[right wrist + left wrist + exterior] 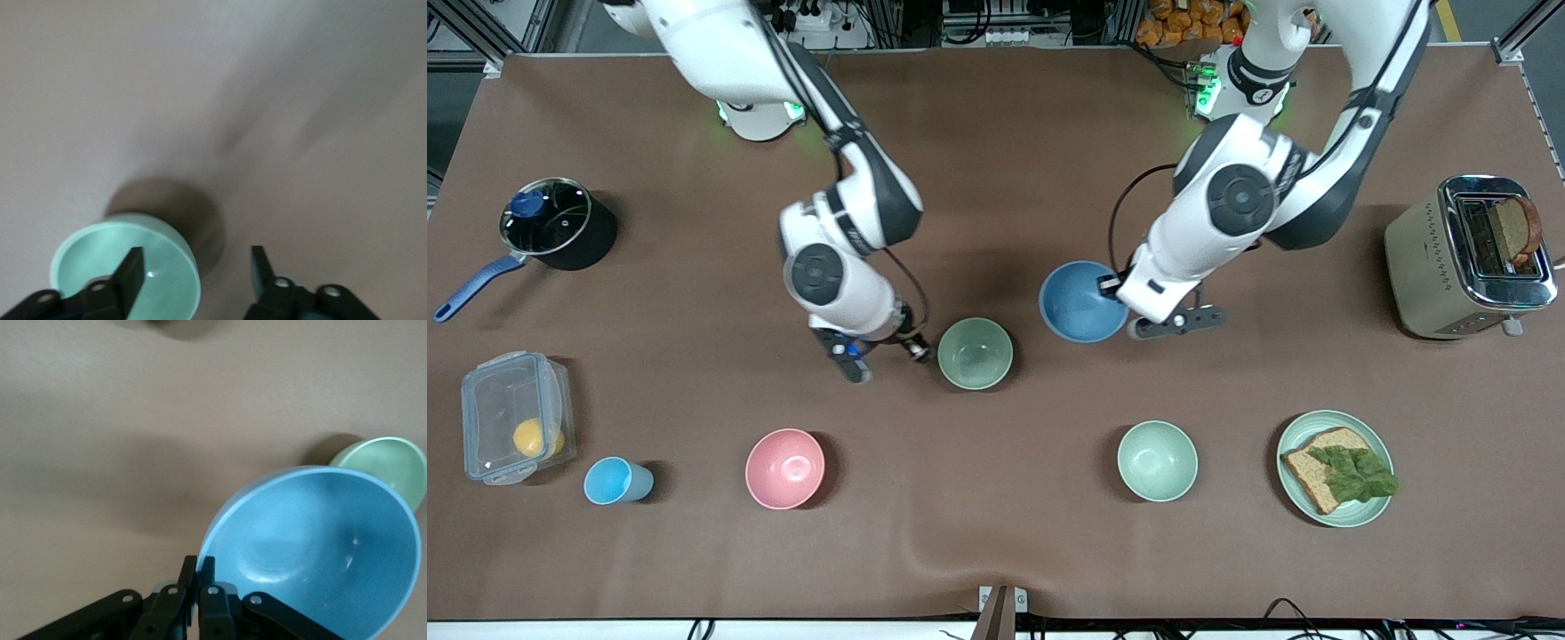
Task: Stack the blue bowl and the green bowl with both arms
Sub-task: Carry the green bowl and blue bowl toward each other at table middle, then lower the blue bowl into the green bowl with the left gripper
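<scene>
Brown cloth-covered desk (996, 160) under everything. On it, near the middle, the round, matte, sage-green bowl (975, 353), upright and standing alone; taken here as landmark. Just beside this green bowl, toward the left arm's end of the desk, the round, matte, medium-blue bowl (1080, 302), tilted and seemingly lifted off the desk, its rim pinched by the left tool (199, 577), fingers clenched on the blue bowl's edge. In the left wrist view, green bowl (390, 463) visible just past the blue bowl's (313, 553) rim, so the carrying direction probably runs from the blue bowl toward the right arm's end of the desk. Right tool (885, 348) hanging just beside the green bowl, at the right arm's end of it, fingers (131, 270) spread apart and grasping nothing, green bowl (127, 270) partly beneath one finger. No readable brand, label or writing anywhere.
</scene>
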Controlling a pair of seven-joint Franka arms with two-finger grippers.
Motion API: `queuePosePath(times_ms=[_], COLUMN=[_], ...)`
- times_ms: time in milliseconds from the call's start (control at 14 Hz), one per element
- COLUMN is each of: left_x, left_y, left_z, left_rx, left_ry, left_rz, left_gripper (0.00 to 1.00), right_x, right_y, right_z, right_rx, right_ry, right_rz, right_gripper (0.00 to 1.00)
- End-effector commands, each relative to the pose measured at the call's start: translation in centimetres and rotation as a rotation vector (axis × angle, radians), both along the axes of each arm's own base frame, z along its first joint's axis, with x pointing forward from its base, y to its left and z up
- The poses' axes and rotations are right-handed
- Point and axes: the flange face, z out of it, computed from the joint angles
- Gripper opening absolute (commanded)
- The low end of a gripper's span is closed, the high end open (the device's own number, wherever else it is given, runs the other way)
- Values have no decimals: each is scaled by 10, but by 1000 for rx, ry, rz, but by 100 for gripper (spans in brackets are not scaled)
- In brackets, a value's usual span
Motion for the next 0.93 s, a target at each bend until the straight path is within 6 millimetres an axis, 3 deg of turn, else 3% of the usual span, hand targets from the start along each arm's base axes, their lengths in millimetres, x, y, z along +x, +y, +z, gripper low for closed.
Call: queuePosePath(times_ms=[0, 214, 429, 857], left_x=[15, 31, 33, 30], left_y=[-49, -90, -115, -134], left_z=[-21, -37, -68, -109], left_rx=[-60, -145, -179, -142], left_ry=[41, -7, -66, -93], left_rz=[66, 117, 126, 111], left_gripper=[0, 0, 0, 0], right_x=[3, 11, 11, 13], right_y=[-2, 11, 20, 10], right_z=[-6, -44, -75, -89], right_rx=[-15, -1, 5, -10], right_ry=[13, -33, -61, -39], right_rz=[-184, -323, -363, -420], right_gripper=[100, 100, 100, 100])
